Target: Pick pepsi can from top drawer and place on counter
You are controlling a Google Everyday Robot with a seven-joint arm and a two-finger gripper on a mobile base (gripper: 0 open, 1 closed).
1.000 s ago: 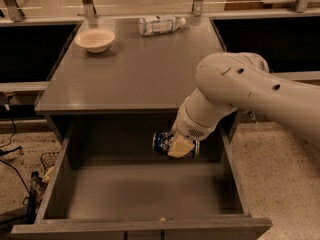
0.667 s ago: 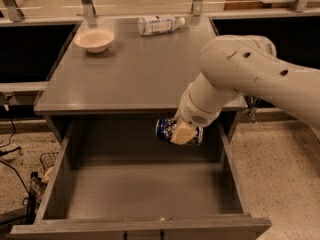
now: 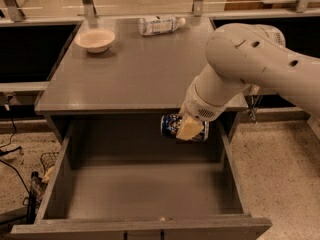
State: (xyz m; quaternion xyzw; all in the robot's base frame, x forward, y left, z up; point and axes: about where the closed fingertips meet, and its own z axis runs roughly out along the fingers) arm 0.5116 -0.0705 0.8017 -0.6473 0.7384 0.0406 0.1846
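The dark blue pepsi can lies sideways in my gripper, held in the air just below the counter's front edge and above the back of the open top drawer. The gripper is shut on the can, with a cream fingertip across its front. My big white arm comes in from the upper right over the counter's right corner. The grey counter spreads out behind and above the can.
A cream bowl stands at the counter's back left. A white-labelled clear plastic bottle lies on its side at the back middle. Metal railing posts run behind the counter. Cables and a wire basket lie on the floor at the left.
The gripper has lifted the can up out of the drawer and a little to the right, from near the drawer's back to just under the counter's front edge.
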